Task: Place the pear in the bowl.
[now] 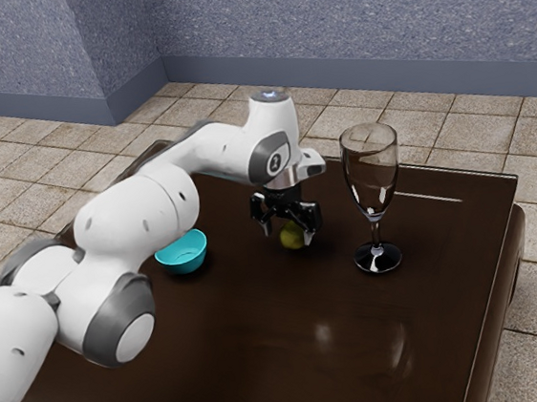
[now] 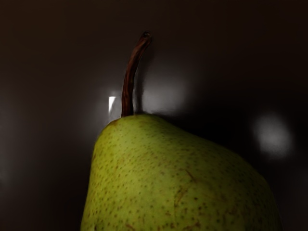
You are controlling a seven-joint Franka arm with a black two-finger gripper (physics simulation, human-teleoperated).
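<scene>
Above the dark table, my gripper (image 1: 288, 233) points down with its fingers spread and the green pear (image 1: 294, 238) between them. A gap separates the pear from the finger on the exterior view's left; the other finger is close beside the fruit. Just under the hand in the wrist view, the speckled pear (image 2: 178, 178) is large, with its brown stem lying over the dark surface. The turquoise bowl (image 1: 182, 254) stands to the exterior view's left of the gripper, with no fruit seen inside.
A tall wine glass (image 1: 372, 200) stands on the table (image 1: 293, 342), toward the exterior view's right of the gripper. The arm's links reach over the table's left part in the exterior view, close to the bowl. A wall rises beyond the tiled floor.
</scene>
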